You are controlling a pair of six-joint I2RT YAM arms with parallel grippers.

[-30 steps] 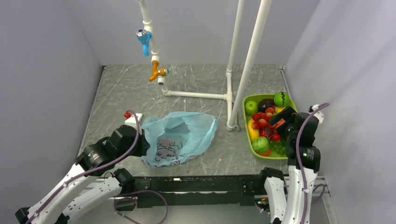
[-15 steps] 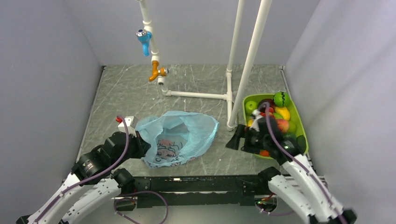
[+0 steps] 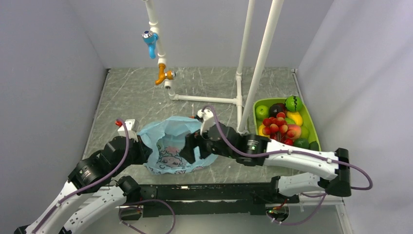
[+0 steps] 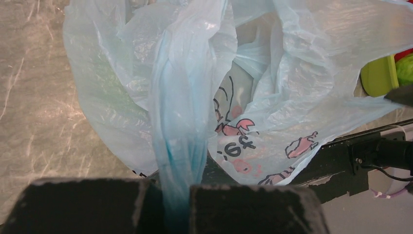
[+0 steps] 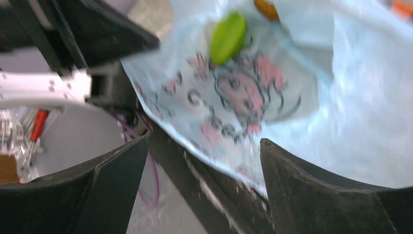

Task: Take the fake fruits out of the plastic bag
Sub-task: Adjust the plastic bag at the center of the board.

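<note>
Bag [image 3: 165, 130] lies crumpled on the table [image 3: 126, 92] by the near edge, left of centre, between my two arms. It is light blue and see-through, with the pink and dark cartoon print facing up.

Left fingers [image 4: 158, 207] are clamped on a twisted strand of the bag's rim at its left side. In the left wrist view I see the plastic bunched in the narrow gap between them.

Right fingers [image 3: 186, 150] are spread wide with nothing between them. They sit over the bag's right side, pointing toward the left arm. The right wrist view is blurred, but printed plastic shows right under the open gap. I can't tell if the tips touch the plastic.

A green fruit [image 5: 228, 36] shows in that view at the bag, beyond the print. An orange bit [image 5: 267, 7] just past it is cut by the frame edge, so I can't tell what it is.

The green tray [image 3: 267, 100] sits at the right side of the table, well apart from the bag. It is packed with fruits [image 3: 278, 127]: a red berry cluster, a green apple, yellow and dark pieces, and a striped green ball at the far end.

A white pipe frame [image 3: 204, 99] stands behind the bag and between bag and tray. It carries a blue tap [image 3: 150, 40] and an orange tap [image 3: 161, 75] on the far-left pipe.
</note>
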